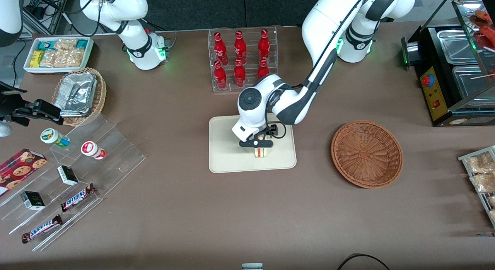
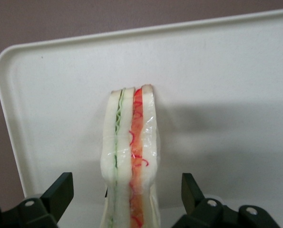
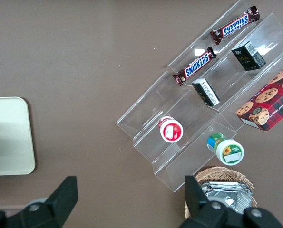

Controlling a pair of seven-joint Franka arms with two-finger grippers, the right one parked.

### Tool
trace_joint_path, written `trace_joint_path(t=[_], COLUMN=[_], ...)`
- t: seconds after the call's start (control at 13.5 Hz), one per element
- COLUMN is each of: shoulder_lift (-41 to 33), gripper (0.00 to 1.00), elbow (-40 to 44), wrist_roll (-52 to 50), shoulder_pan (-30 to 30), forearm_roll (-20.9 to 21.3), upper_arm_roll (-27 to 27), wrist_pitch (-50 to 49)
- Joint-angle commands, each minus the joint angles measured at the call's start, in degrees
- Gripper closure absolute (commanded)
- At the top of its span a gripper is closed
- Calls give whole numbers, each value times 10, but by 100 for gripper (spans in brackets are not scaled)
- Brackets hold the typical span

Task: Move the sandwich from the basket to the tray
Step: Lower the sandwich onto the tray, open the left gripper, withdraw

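The sandwich [image 1: 261, 151] [image 2: 131, 142] stands on its edge on the cream tray [image 1: 224, 156] [image 2: 217, 71], showing green and red filling layers between pale bread. My left gripper [image 1: 256, 144] [image 2: 126, 186] hangs directly over it, open. Its black fingers [image 2: 60, 187] stand wide on either side of the wedge, with gaps between them and the bread. The reddish-brown wicker basket [image 1: 366, 154] sits beside the tray toward the working arm's end of the table, with nothing in it.
A clear rack of red bottles [image 1: 241, 57] stands farther from the front camera than the tray. Toward the parked arm's end are an acrylic snack shelf [image 1: 77, 173], a tan basket of foil containers [image 1: 79, 94] and a white bin [image 1: 58, 53]. A food warmer [image 1: 452, 76] stands at the working arm's end.
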Motion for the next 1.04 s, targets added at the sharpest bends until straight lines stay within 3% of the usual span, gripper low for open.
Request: trace_joint_path(t=[0.0, 0.3, 0.59, 0.96], shoulder_lift=[-3, -40, -93, -159], gripper=[0, 0, 0, 0], elbow=[19, 19, 10, -13], wrist_roll=[7, 39, 44, 140], shoulder_pan=[-4, 12, 74, 168], forearm_roll=[9, 34, 24, -28], upper_arm_roll=[8, 9, 8, 7], wrist_pitch=[-13, -72, -105, -122])
